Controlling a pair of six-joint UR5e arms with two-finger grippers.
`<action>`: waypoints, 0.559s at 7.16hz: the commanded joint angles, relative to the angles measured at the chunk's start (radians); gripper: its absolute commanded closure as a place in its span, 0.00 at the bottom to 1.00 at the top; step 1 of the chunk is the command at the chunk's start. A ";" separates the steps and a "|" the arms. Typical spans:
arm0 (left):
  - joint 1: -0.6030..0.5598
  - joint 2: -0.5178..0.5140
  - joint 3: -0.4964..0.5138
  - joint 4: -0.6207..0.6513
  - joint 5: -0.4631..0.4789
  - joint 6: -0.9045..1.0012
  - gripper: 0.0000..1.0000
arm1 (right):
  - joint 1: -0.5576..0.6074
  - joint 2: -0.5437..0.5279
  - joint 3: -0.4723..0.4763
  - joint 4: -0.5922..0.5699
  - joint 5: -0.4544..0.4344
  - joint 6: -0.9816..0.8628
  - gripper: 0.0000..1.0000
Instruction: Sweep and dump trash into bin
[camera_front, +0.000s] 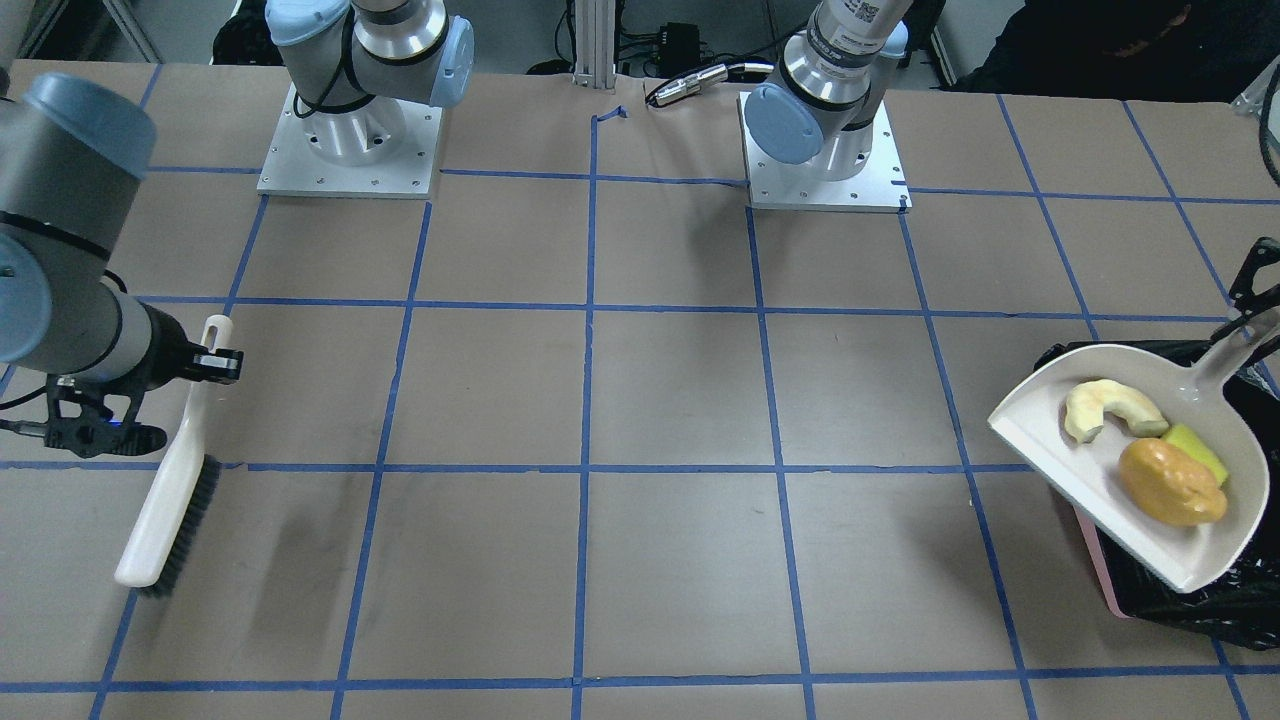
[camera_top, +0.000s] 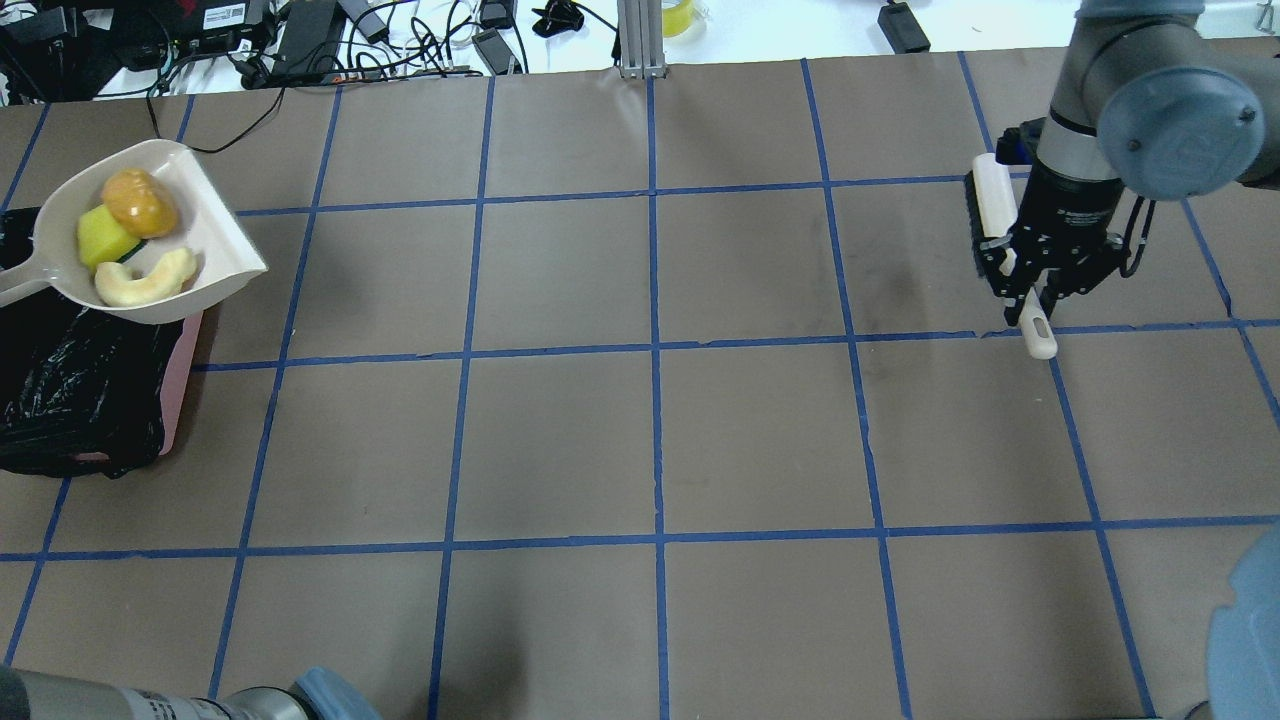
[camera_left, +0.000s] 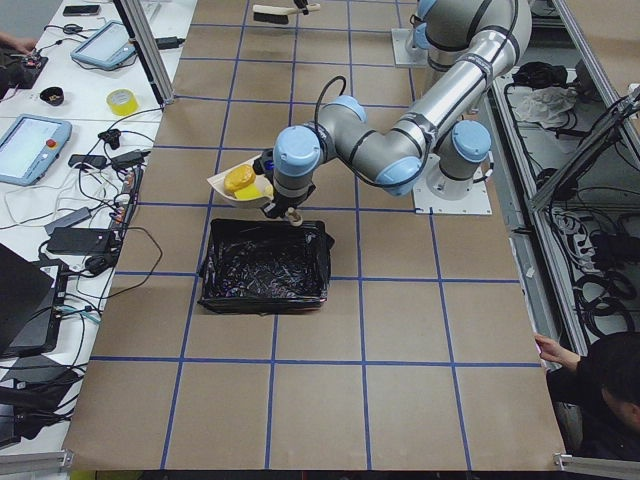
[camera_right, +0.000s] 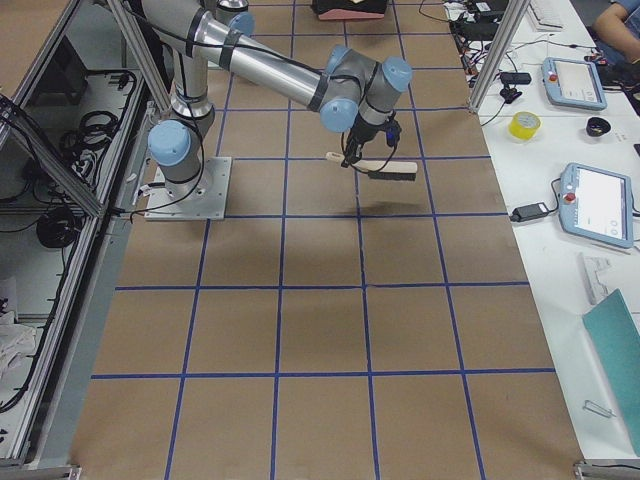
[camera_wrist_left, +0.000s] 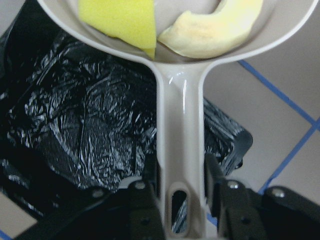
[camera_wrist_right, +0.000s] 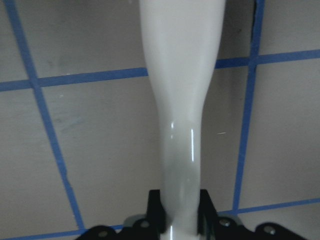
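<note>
The beige dustpan (camera_front: 1040, 440) carries the glossy yellow-brown lump (camera_front: 1170, 483), the pale ring segment (camera_front: 1105, 408) and the yellow-green wedge (camera_front: 1195, 450). My left gripper (camera_wrist_left: 181, 195) is shut on the dustpan's handle and holds the pan above one edge of the pink bin (camera_front: 1095, 565) with its black bag (camera_top: 70, 390). The pan (camera_top: 215, 245) overhangs the bin's rim and the table. My right gripper (camera_top: 1030, 290) is shut on the handle of a white brush (camera_front: 170, 490) with dark bristles and holds it above the table, far from the bin.
The table is brown paper with a blue tape grid (camera_top: 655, 350). The two arm bases (camera_front: 350, 150) stand at the robot's side. Cables and devices (camera_top: 300, 40) lie beyond the far edge. Side benches hold tablets and tape (camera_right: 590, 200).
</note>
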 joint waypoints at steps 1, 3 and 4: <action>0.079 -0.024 0.054 -0.044 0.078 -0.011 0.99 | -0.069 0.085 0.004 -0.091 -0.045 -0.115 1.00; 0.081 -0.038 0.127 -0.041 0.276 -0.015 0.99 | -0.069 0.131 0.003 -0.146 -0.048 -0.113 1.00; 0.079 -0.041 0.188 -0.033 0.374 -0.015 0.99 | -0.069 0.132 0.003 -0.148 -0.048 -0.114 1.00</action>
